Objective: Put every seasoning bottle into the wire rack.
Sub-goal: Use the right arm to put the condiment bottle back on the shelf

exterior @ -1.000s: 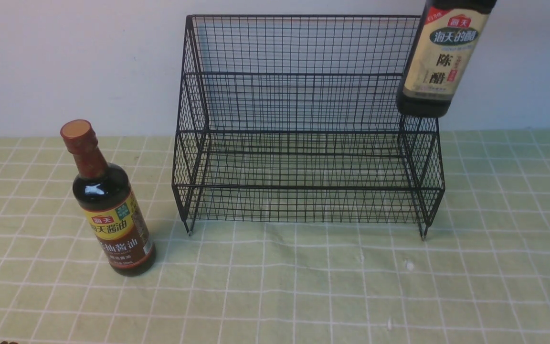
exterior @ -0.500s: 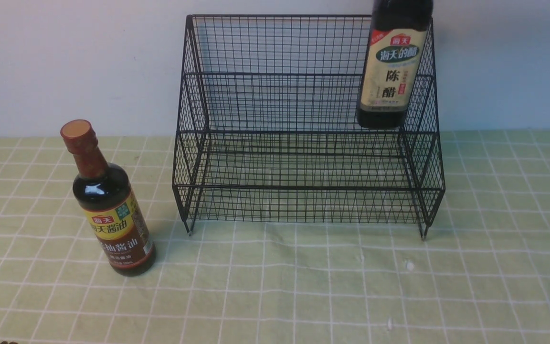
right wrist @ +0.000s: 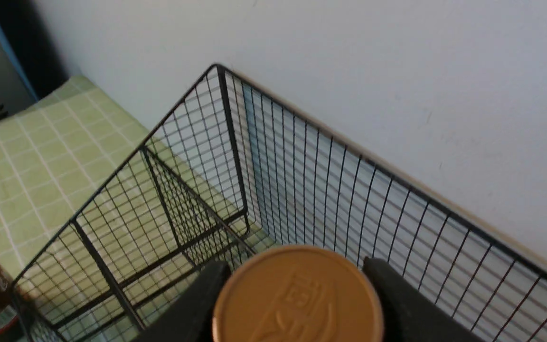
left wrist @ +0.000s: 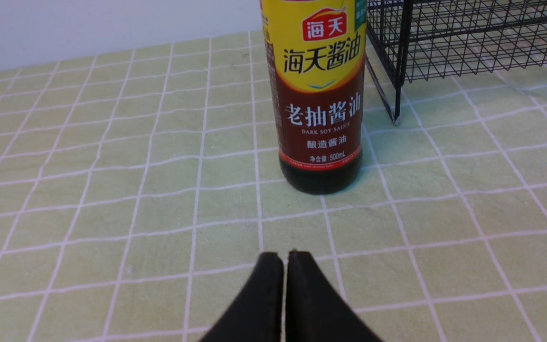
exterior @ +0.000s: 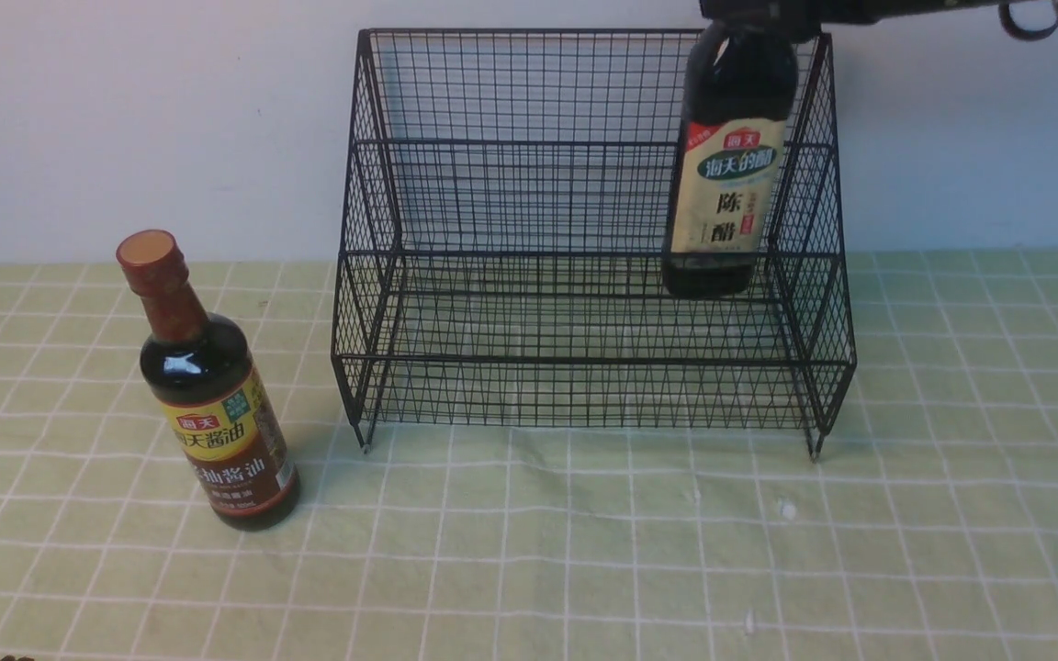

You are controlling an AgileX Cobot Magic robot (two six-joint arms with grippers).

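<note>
The black wire rack [exterior: 584,248] stands at the back of the table. My right gripper [exterior: 754,14] is shut on the neck of the gold-capped, cream-labelled bottle [exterior: 726,184] and holds it upright inside the rack's right end, its base just above the lower tier. The gold cap [right wrist: 297,297] sits between the fingers [right wrist: 397,304] in the right wrist view, with the rack [right wrist: 169,190] below. The red-brown-capped bottle [exterior: 208,395] stands on the cloth left of the rack. My left gripper [left wrist: 285,259] is shut and empty, a little short of that bottle [left wrist: 318,95].
A green checked cloth [exterior: 584,551] covers the table. A white wall [exterior: 125,119] rises right behind the rack. The rack's front left foot [left wrist: 396,118] stands close beside the red-brown-capped bottle.
My right gripper has carried the gold-capped bottle leftward and down, from above the rack's right edge into the rack's right end. The left arm and the other bottle have not moved.
</note>
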